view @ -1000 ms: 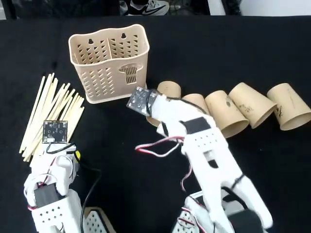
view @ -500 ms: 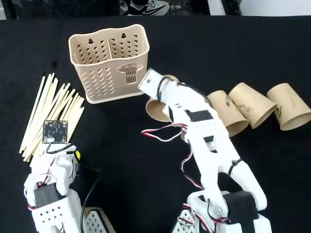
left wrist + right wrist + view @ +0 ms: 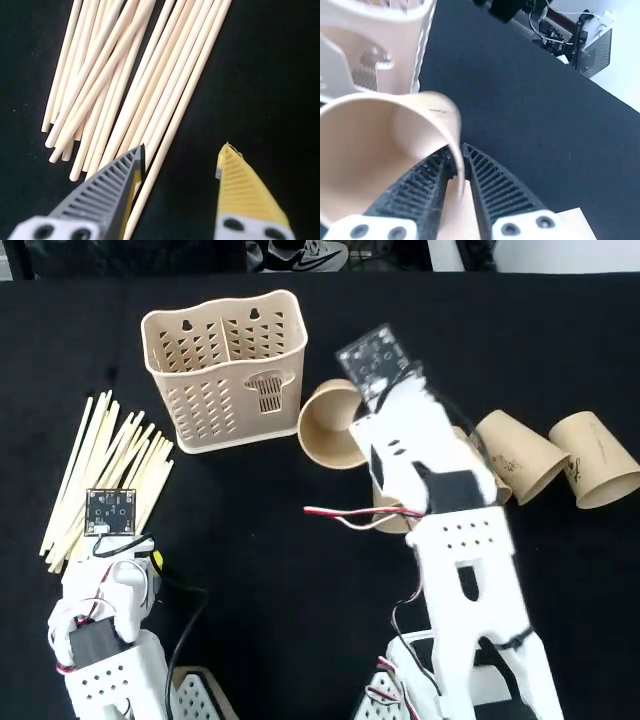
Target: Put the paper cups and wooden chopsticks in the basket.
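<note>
The right pincer point(image 3: 460, 152) is clamped on the thin wall of a brown paper cup point(image 3: 370, 145). The cup looks lifted, just beside the tan plastic basket point(image 3: 215, 405) near the black table's point(image 3: 500, 320) far edge. With so little grip, it could slip, squash, or bump the basket. The left pincer point(image 3: 184, 147) hangs apart over pale wooden chopsticks point(image 3: 125, 75) near the left edge. The white right arm point(image 3: 450, 520) hides some other cups point(image 3: 520, 455), so I can't count them.
</note>
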